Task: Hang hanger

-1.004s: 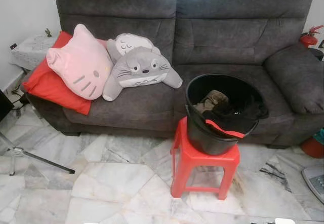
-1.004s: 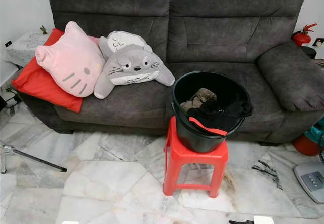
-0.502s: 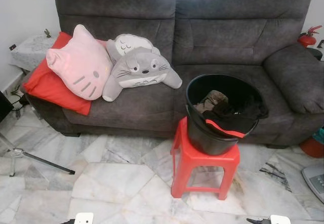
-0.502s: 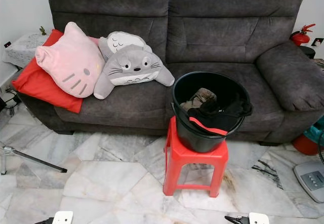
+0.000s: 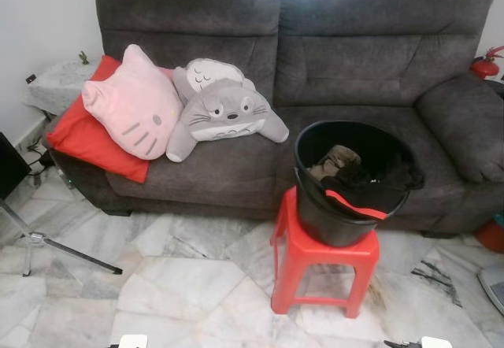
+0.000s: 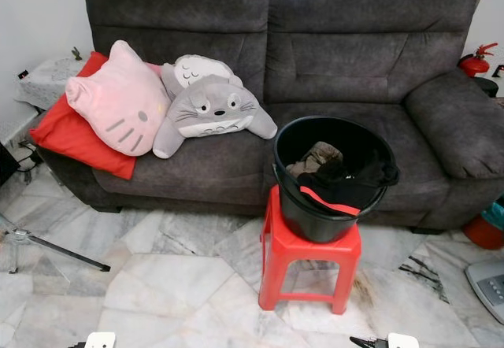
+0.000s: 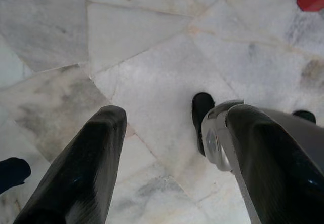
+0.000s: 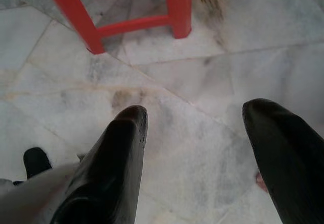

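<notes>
Directly ahead of the robot, a black bucket (image 5: 352, 183) stands on a red plastic stool (image 5: 324, 263) on the marble floor (image 5: 173, 285), just in front of a grey sofa (image 5: 346, 57). Inside the bucket lie crumpled dark and tan clothes (image 5: 340, 165). A red strip (image 5: 356, 205), which may be part of the hanger, rests across the near inner rim of the bucket; what it is cannot be told with certainty.

On the left seat of the sofa, a pink cat cushion (image 5: 134, 102) leans against a red pillow (image 5: 83, 135). Beside it to the right lies a grey plush toy (image 5: 224, 113) with a second, lighter plush (image 5: 206, 72) behind it. A red fire extinguisher (image 6: 476, 58) stands at the far right behind the sofa arm. A tripod leg (image 5: 55, 244) crosses the floor at the near left.

Left gripper (image 7: 172, 133): held high above the marble floor, fingers (image 7: 88, 168) spread apart, nothing between them.

Right gripper (image 8: 202, 133): held high above the floor in front of the stool, fingers (image 8: 114, 163) spread apart, nothing between them.
</notes>
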`<state>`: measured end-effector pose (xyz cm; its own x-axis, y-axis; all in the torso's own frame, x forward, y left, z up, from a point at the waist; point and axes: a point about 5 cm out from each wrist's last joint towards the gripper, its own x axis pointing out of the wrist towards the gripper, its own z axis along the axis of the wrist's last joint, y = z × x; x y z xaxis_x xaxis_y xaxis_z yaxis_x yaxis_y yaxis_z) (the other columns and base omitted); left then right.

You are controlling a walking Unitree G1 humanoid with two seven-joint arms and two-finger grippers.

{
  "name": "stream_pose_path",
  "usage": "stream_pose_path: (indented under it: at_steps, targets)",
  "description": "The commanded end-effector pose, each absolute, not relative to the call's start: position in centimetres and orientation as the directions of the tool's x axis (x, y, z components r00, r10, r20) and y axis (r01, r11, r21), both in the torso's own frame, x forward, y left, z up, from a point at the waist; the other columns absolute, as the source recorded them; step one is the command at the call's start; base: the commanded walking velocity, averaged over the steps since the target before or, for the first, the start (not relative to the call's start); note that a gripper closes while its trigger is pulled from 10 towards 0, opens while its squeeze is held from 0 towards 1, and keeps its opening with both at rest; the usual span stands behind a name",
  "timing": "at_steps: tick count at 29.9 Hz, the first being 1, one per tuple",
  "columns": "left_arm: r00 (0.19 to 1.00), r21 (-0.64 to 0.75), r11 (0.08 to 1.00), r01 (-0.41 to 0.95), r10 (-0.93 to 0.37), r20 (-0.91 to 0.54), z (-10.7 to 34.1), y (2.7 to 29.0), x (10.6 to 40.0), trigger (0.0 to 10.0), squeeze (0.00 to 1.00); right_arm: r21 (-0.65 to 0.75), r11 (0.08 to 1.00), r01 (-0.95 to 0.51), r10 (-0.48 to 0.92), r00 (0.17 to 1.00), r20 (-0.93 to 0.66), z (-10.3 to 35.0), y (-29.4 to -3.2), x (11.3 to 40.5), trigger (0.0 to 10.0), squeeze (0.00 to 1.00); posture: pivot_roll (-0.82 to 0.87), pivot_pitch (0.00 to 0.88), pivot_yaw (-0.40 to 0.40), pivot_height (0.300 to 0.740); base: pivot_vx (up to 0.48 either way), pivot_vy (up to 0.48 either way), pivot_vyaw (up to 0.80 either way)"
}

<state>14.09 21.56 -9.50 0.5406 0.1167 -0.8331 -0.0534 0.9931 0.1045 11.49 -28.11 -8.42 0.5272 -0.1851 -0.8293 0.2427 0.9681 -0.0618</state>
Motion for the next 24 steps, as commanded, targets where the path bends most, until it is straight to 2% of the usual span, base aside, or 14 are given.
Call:
stream_pose_path:
  at_steps: [1, 15, 19, 22, 24]
  targets:
    - [0.532, 0.111, 0.993, -0.052, 0.121, -0.838, -9.5, 21.8, 14.0, 10.0, 0.00, -0.051, 0.966, 0.252, -0.185, 0.540, -0.821, -8.4, -27.9, 11.9, 10.0, 0.00, -0.06, 0.000, 0.006, 0.740, 0.326, 0.000, 0.00]
    - [0.525, 0.113, 0.993, -0.045, 0.120, -0.843, -9.4, 22.4, 14.3, 10.0, 0.00, -0.055, 0.961, 0.271, -0.204, 0.559, -0.804, -8.2, -28.0, 12.4, 10.0, 0.00, -0.08, 0.000, 0.019, 0.740, 0.328, 0.000, 0.00]
    - [0.527, 0.111, 0.993, -0.043, 0.117, -0.842, -9.3, 22.2, 14.4, 10.0, 0.00, -0.077, 0.961, 0.265, -0.224, 0.585, -0.779, -7.9, -28.1, 12.8, 10.0, 0.00, -0.09, 0.000, 0.021, 0.740, 0.000, 0.000, 0.00]
    - [0.523, 0.112, 0.993, -0.040, 0.116, -0.844, -9.4, 22.2, 14.3, 10.0, 0.00, -0.147, 0.961, 0.233, -0.263, 0.622, -0.737, -7.4, -28.4, 13.3, 10.0, 0.00, -0.10, 0.000, 0.026, 0.740, 0.000, 0.000, 0.00]
    - [0.519, 0.112, 0.993, -0.036, 0.115, -0.847, -9.5, 22.1, 14.1, 10.0, 0.00, -0.239, 0.962, 0.134, -0.265, 0.671, -0.693, -6.9, -28.5, 14.0, 10.0, 0.00, -0.10, 0.000, 0.028, 0.740, 0.000, 0.000, 0.00]
